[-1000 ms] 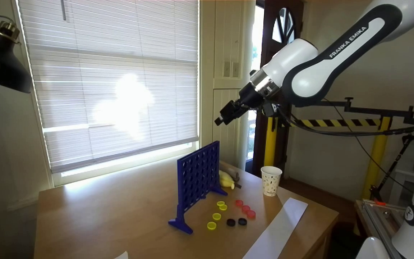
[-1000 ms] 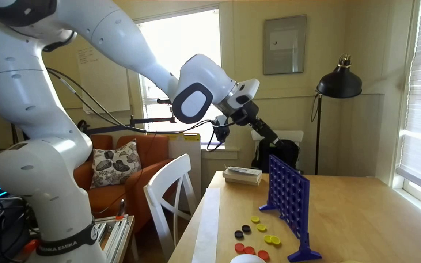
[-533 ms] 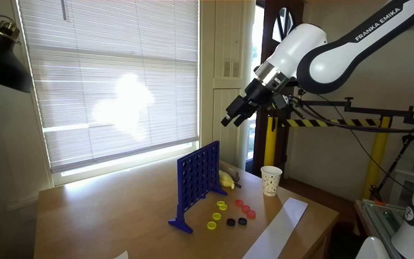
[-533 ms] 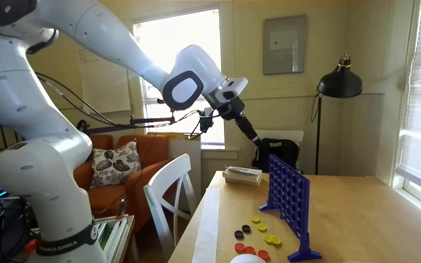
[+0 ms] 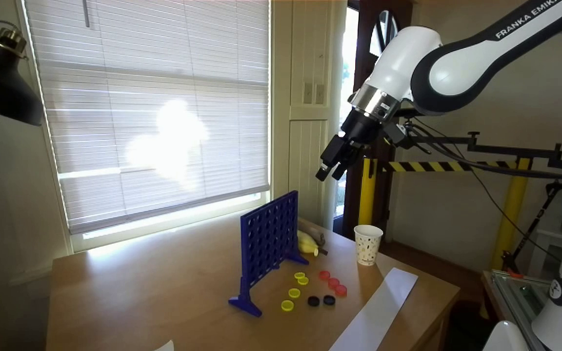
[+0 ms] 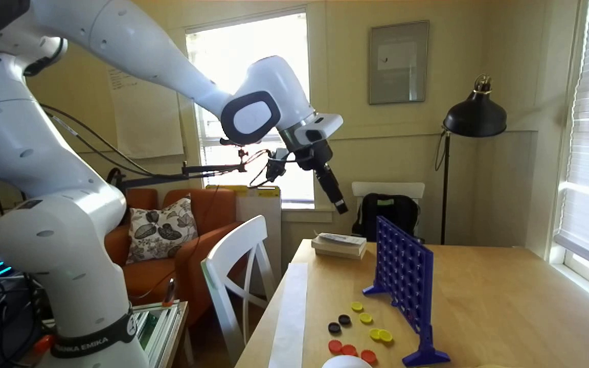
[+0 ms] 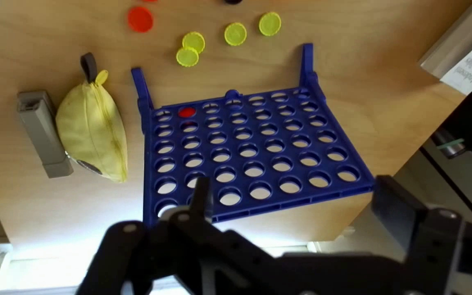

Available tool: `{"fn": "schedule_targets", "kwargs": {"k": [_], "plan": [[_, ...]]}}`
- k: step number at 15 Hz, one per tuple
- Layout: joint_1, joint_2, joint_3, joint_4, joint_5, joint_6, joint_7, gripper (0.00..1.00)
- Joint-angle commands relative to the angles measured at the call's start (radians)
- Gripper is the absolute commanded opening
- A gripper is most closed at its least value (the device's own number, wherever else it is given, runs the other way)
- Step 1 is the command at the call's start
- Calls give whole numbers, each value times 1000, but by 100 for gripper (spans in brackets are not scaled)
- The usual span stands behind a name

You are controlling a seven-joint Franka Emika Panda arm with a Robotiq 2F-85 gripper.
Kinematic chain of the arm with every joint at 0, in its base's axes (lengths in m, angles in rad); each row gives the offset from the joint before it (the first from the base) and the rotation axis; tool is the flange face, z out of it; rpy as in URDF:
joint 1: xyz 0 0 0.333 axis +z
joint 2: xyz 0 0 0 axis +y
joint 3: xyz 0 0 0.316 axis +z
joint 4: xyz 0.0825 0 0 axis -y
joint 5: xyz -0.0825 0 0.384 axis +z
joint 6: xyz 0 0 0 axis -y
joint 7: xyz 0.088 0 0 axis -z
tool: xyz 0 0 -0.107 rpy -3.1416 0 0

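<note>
My gripper [image 5: 330,174] is open and empty, in the air above the table; it also shows in an exterior view [image 6: 342,206] and in the wrist view [image 7: 295,190]. It is nearest to a blue upright rack [image 5: 270,234] with rows of round holes, also in an exterior view [image 6: 404,276]. In the wrist view the rack [image 7: 232,144] lies below and between the fingers, apart from them. One red disc [image 7: 187,112] sits in a low hole. Loose yellow discs [image 7: 235,34], red discs [image 6: 348,350] and black discs [image 6: 344,320] lie in front of the rack.
A patterned cup [image 5: 368,244], a yellow pouch [image 7: 92,131] and a grey-brown object [image 7: 43,135] stand near one rack end. Books [image 6: 339,248] lie beyond the other. A white strip [image 5: 378,307] runs along the table edge beside a white chair [image 6: 238,250]. A lamp [image 6: 474,115] stands behind.
My arm has drawn back from above the rack towards its base, and the gripper has tilted to point more downward. Both fingers now show apart. The rack and discs have not moved.
</note>
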Motion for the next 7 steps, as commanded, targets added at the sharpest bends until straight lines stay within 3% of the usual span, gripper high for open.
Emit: {"fn": "schedule_targets", "kwargs": {"k": [1, 4, 5, 7], "plan": [[72, -53, -92, -17, 97, -89, -144, 100], [93, -61, -139, -20, 130, -104, -250, 100], [61, -29, -99, 0, 94, -87, -183, 100], [66, -33, -118, -3, 101, -88, -219, 100]]}}
